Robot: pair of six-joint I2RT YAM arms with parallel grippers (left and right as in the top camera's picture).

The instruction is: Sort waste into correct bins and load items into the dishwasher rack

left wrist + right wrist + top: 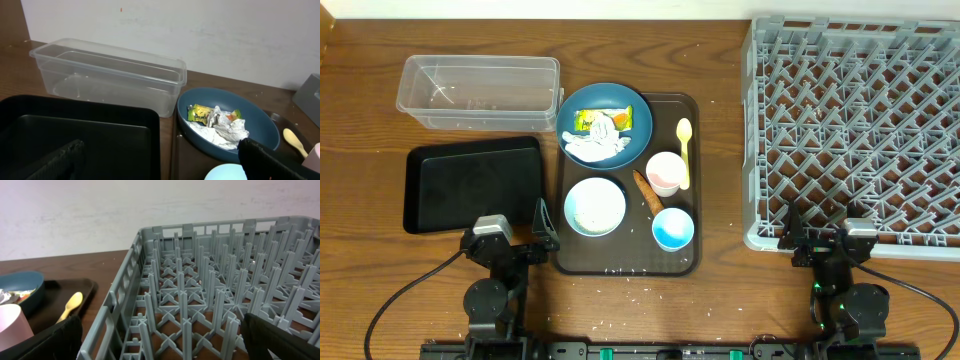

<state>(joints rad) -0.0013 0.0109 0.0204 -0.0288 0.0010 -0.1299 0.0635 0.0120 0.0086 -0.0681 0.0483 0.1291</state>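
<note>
The dark-blue plate [636, 104] holds crumpled white tissue [600, 146] and a yellow-green wrapper [589, 121]; both also show in the left wrist view [227, 131]. The light-blue bowl [595, 207], orange carrot piece [646, 190], pink cup [666, 173], small blue cup [673, 229] and yellow spoon [684, 150] share the brown serving tray [692, 108]. Rice grains [620, 270] lie on and in front of that tray. The clear tub [480, 90] and black tray [470, 185] sit at the left, the grey rack [860, 130] at the right. My left gripper [515, 236] and right gripper [825, 238] are open and empty.
More rice grains [605, 322] are scattered on the wooden table near its front edge. In the right wrist view the rack stands close in front of the right gripper [165, 340]. A white wall runs behind the table.
</note>
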